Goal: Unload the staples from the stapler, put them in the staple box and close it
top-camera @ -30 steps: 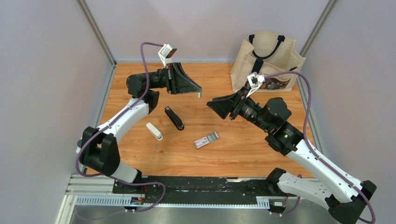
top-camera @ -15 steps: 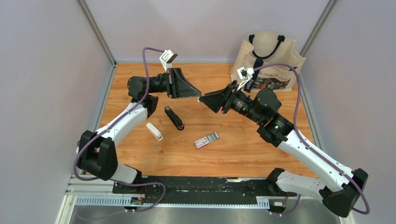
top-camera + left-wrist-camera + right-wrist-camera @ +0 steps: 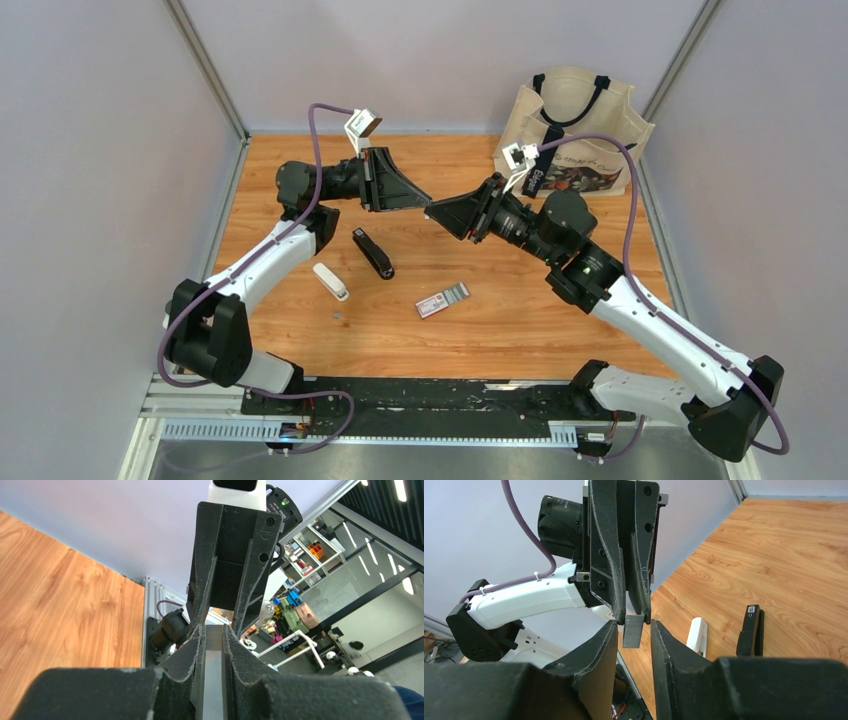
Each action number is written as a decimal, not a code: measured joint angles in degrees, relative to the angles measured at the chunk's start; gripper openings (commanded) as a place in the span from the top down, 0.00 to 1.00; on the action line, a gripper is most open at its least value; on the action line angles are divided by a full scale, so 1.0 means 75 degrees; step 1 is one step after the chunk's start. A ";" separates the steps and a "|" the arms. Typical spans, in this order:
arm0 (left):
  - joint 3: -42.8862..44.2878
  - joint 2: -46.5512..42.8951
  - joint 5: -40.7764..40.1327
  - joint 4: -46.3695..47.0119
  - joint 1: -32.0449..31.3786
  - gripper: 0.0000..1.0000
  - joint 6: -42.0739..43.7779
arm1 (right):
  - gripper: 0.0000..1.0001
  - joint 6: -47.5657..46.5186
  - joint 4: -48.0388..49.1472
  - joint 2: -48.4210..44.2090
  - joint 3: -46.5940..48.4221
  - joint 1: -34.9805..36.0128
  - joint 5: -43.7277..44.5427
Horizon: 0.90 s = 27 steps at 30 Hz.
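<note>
My left gripper (image 3: pixel 426 204) is raised over the table's middle and shut on a short grey strip of staples (image 3: pixel 633 631). The strip also shows between its fingers in the left wrist view (image 3: pixel 213 672). My right gripper (image 3: pixel 434 210) meets it tip to tip. Its jaws are open, one on each side of the strip, with a gap on both sides. A black stapler (image 3: pixel 372 252) and a white stapler (image 3: pixel 331 281) lie on the table below the left arm. Both staplers show in the right wrist view, the black stapler (image 3: pixel 750 630) right of the white stapler (image 3: pixel 697 636).
A pink-and-white flat box (image 3: pixel 442 299) lies on the wooden table (image 3: pixel 520 320) near the middle. A beige tote bag (image 3: pixel 572 130) stands at the back right. A tiny grey bit (image 3: pixel 338 316) lies in front of the white stapler. Grey walls close in the sides.
My right gripper has moved left and forward until its open jaws straddle the strip in the left gripper. The left gripper has shifted slightly down.
</note>
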 measured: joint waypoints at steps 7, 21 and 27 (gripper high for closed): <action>-0.0047 -0.0052 -0.0020 -0.0114 0.0000 0.85 0.0140 | 0.70 0.0090 0.0082 0.0064 0.0000 0.0003 -0.0015; -0.0047 -0.0058 -0.0023 -0.0236 0.0000 0.85 0.0175 | 0.64 0.0143 0.0198 0.0064 -0.0111 0.0050 -0.0017; -0.0047 -0.0058 -0.0017 -0.0242 0.0000 0.85 0.0210 | 0.71 0.0149 0.0219 0.0064 -0.0111 0.0050 -0.0009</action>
